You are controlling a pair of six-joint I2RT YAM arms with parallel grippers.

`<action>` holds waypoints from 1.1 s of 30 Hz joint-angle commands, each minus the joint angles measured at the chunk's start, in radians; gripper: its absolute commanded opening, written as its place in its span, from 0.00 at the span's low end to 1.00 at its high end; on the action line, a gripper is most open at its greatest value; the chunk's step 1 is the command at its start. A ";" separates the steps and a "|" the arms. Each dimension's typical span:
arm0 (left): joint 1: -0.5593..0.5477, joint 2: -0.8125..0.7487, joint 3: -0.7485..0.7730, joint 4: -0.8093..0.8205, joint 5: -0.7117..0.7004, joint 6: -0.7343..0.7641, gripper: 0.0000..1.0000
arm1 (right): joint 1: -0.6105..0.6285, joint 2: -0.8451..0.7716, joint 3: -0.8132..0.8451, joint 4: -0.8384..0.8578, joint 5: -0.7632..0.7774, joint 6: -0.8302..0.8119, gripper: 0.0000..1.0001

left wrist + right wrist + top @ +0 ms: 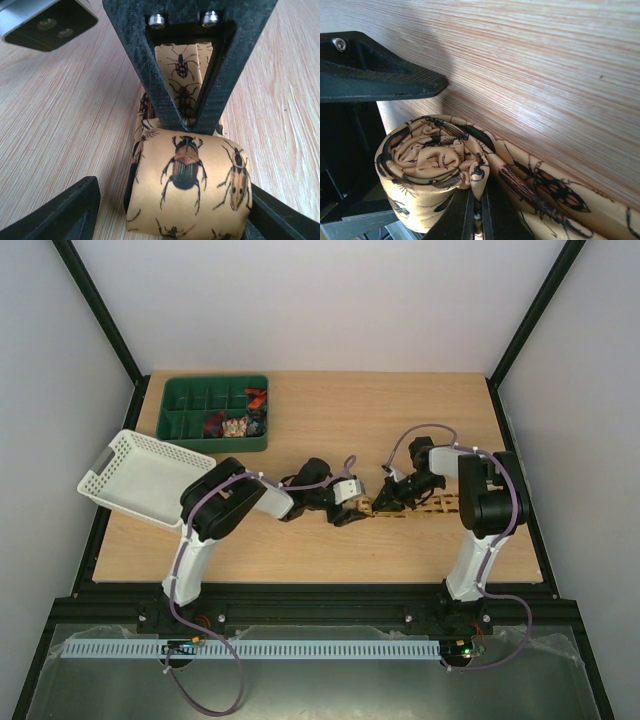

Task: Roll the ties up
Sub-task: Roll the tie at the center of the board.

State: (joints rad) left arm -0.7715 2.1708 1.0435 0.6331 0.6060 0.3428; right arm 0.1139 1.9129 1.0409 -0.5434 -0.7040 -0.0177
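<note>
The tan-gold tie with a dark beetle print is partly rolled into a coil [190,185] on the wooden table; its coiled end also shows in the right wrist view [425,165]. The unrolled strip [432,507] runs right under the right arm. My left gripper [352,508] is open and straddles the coil; in the left wrist view its left finger [60,215] stands clear of the fabric while the right finger is against the coil. My right gripper [481,212] is shut on a fold of tie right beside the coil, and its black fingers [165,85] meet at the coil's side.
A green divided tray [170,390] at the back left holds a few rolled ties. A white slatted basket [130,455] sits tilted at the left table edge. Purple cables loop along both arms. Black frame posts stand at the table's corners.
</note>
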 commanded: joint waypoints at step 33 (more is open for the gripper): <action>0.019 -0.056 -0.074 -0.427 -0.160 0.149 0.27 | 0.110 -0.017 0.082 -0.091 -0.067 0.041 0.44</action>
State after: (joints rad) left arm -0.7616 2.0644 1.0092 0.4126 0.5224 0.4755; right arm 0.2108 1.8629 1.1263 -0.6514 -0.7860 -0.0277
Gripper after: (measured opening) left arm 0.329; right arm 0.502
